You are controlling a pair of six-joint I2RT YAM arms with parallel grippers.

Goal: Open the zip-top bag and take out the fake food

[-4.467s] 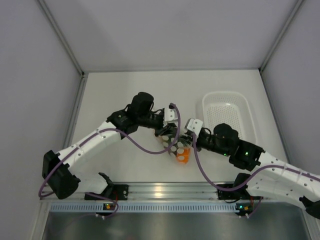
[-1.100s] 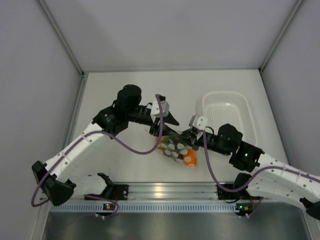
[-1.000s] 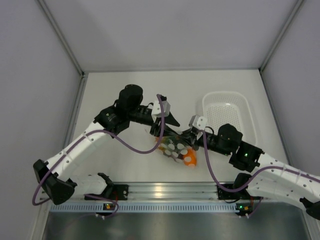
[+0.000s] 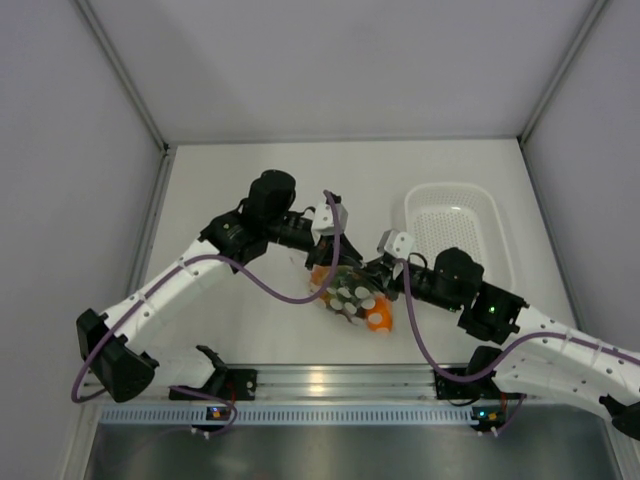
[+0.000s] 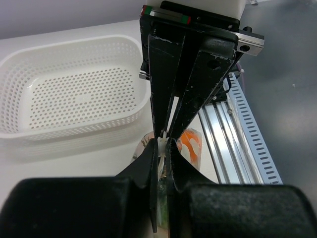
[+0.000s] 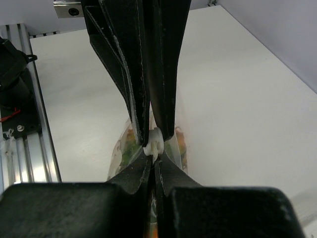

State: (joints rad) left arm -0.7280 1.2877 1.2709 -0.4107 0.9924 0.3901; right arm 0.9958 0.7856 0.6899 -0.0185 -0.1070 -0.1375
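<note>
The top camera hangs above and behind the arms and looks down on the whole table (image 4: 230,180) from far. The left wrist camera sits close behind the left gripper (image 5: 162,147) and faces the right gripper (image 5: 167,133) and the white basket (image 5: 69,130). The right wrist camera, equally close, faces the opposite way. All three views share the zip-top bag (image 4: 345,290).

left gripper (image 4: 336,258), right gripper (image 4: 371,271) — close together at zip-top bag (image 4: 347,294)
</note>
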